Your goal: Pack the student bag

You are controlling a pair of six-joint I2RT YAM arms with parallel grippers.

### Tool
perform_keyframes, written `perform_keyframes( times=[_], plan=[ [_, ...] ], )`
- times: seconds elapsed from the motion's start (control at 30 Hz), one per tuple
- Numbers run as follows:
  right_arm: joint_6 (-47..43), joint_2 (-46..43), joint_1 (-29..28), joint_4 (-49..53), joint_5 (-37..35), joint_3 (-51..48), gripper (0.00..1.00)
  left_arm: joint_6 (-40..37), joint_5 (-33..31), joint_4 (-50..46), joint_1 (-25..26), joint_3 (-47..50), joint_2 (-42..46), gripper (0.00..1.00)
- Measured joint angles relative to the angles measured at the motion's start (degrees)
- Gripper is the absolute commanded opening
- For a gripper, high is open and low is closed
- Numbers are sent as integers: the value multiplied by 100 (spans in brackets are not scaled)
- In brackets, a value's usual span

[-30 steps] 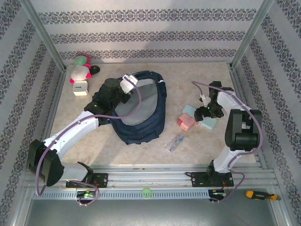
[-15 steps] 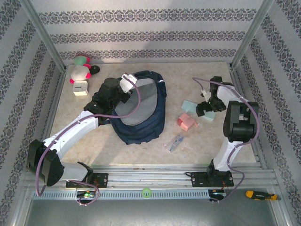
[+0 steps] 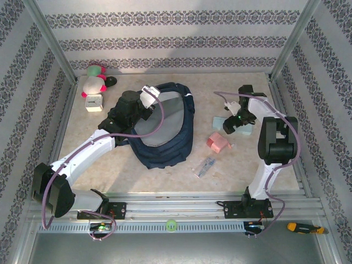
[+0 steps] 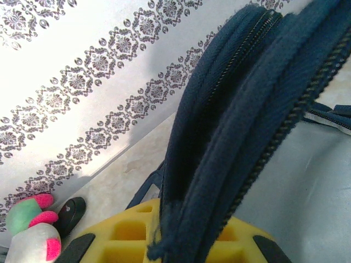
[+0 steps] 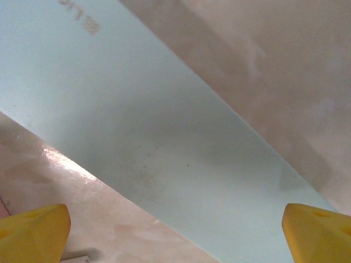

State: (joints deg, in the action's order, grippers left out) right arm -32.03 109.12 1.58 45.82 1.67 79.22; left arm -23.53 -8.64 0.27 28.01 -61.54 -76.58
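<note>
Now, right jaws [image 5: 175, 233]: I see them spread wide just above the teal slab [image 5: 164, 142].
Slab axis: diagonal across the gap.
Left jaws [image 4: 170, 244]: pinched on the student bag [image 3: 170, 137] rim, holding it up.
Bag: on the tabletop [image 3: 165, 173], left of the slab.
Change: my right arm has reached farther back.

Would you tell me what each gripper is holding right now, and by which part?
The left gripper pinches the large navy-blue fabric backpack by its zippered opening edge; the right gripper holds nothing.
</note>
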Motion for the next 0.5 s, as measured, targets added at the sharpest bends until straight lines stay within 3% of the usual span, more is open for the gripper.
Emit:
perform_keyframes(
  times=[0.2, 0.5],
  plan=[
    [-459, 326, -37, -13, -446, 319, 98, 37, -31, -98, 0, -72, -11, 1],
    [-634, 960, -63, 175, -520, 1123, 98, 181, -90, -133, 0, -74, -11, 1]
  ],
)
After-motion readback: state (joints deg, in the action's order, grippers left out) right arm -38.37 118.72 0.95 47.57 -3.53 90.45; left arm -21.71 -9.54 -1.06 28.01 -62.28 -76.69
